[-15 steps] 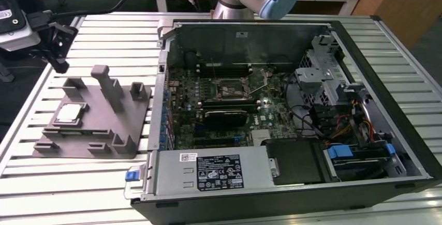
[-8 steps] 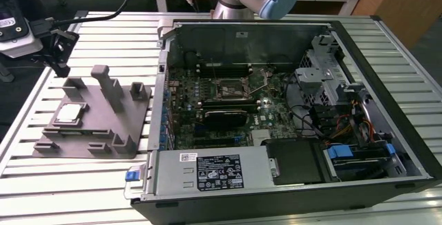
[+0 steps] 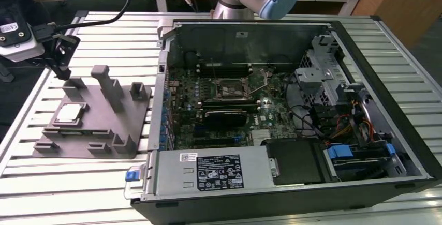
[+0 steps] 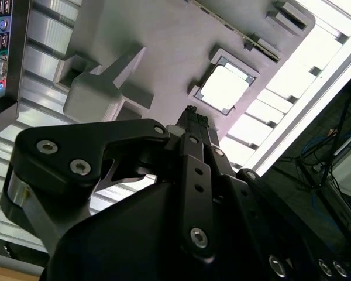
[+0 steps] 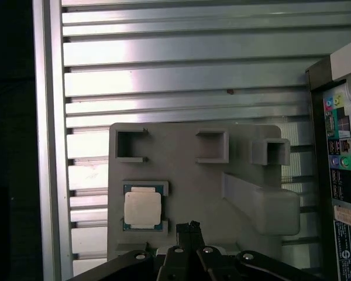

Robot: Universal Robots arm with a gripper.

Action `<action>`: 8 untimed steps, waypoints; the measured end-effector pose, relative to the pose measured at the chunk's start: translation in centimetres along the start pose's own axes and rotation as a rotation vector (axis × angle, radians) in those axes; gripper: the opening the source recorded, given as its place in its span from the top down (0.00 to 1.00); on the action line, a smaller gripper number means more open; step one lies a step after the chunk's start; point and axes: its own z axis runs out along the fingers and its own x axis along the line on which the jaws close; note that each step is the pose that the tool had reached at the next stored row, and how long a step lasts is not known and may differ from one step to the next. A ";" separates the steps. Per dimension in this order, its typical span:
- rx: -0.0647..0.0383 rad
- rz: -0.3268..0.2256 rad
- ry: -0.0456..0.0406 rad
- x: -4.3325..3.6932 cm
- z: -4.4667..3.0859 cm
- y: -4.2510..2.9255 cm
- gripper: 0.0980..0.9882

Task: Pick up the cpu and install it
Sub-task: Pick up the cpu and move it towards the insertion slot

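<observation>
1. Desk [image 3: 83,183]: slatted metal, bearing the open computer case [image 3: 386,44] toward the exterior view's right and the grey fixture [image 3: 90,145] toward its left, the two just beside each other.
2. Computer case: side panel off, motherboard exposed. Socket [image 3: 233,87] near the middle of the board, judged unoccupied; position of its retaining plate too small to tell.
3. Grey fixture [image 5: 193,187]: flat base with several upright posts and open pockets, one shallow recess occupied.
4. Jaws: poised over the fixture, near the cpu but apart from it. Pressed together in both wrist views, pinching nothing.
5. cpu [image 5: 143,209]: lying flat in its recess on the fixture, silvery top upward, well apart from the socket; also visible at [image 3: 70,113] and [image 4: 223,88].
6. Progress, judged from the above: pick-up not yet made, no contact with the cpu, installation not begun. Whole task outstanding.
7. Markings: large black-and-white label [image 3: 219,172] on the metal housing at the case's near edge, small white sticker [image 3: 186,156] beside it, coloured port markings [image 5: 338,132] on the rear panel. Print too small to make out.
</observation>
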 end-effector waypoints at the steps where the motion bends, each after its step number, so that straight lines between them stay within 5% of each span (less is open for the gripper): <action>1: 0.000 0.000 0.0000 0.00 0.02 0.00 0.99; 8: 0.000 0.000 -0.0001 0.06 0.27 -0.02 0.99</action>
